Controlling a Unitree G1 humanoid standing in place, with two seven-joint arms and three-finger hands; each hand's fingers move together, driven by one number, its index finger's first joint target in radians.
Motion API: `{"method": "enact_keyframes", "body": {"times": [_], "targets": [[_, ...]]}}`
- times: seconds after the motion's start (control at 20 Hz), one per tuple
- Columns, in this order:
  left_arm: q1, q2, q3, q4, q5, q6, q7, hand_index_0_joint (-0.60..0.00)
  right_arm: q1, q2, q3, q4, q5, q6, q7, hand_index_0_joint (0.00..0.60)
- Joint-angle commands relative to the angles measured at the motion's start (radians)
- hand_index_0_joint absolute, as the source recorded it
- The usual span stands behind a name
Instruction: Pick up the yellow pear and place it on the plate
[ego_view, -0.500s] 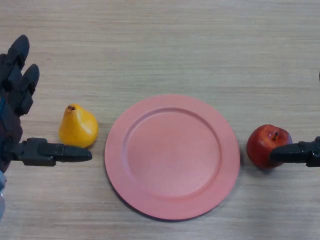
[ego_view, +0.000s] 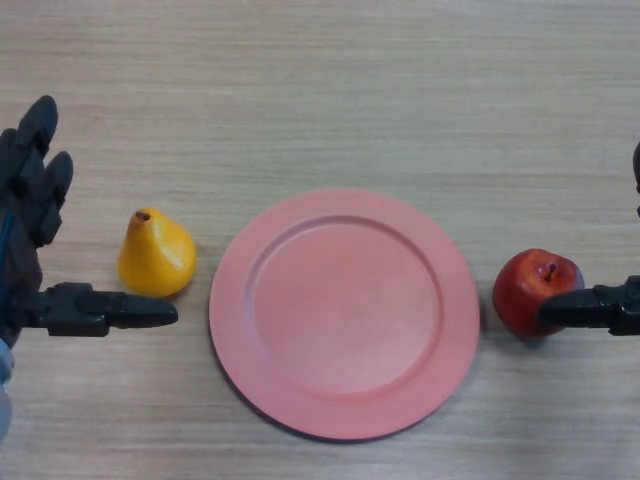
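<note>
here there is one yellow pear (ego_view: 155, 256), one red apple (ego_view: 536, 290) and one pink plate (ego_view: 345, 312) with nothing on it. the pear sits at nine o'clock of the plate, the apple at three. the left hand (ego_view: 40, 250) is spread open beside the pear. the right hand (ego_view: 600, 307) shows only a bit, so i cannot tell.

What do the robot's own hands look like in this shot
Both are matte black with thick, blocky, segmented fingers tapering to blunt tips. The left hand shows a sliver of blue at the frame's edge; the right hand is mostly out of frame, with no markings visible.
</note>
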Motion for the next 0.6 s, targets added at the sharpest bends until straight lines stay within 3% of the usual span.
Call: {"method": "enact_keyframes", "body": {"times": [0.05,0.25,0.6], "targets": [[-0.056,0.061,0.043,0.031,0.072,-0.273,0.022,0.0,-0.041,-0.039,-0.054,-0.05,0.005,-0.128,-0.003,0.0],[-0.128,0.105,0.029,0.304,0.167,-0.481,0.065,0.0,-0.04,-0.039,-0.053,-0.042,-0.011,-0.148,0.003,0.0],[-0.276,0.135,-0.038,0.756,0.098,-0.623,0.022,0.0,-0.048,-0.045,-0.045,-0.074,-0.049,-0.121,0.002,0.0]]}}
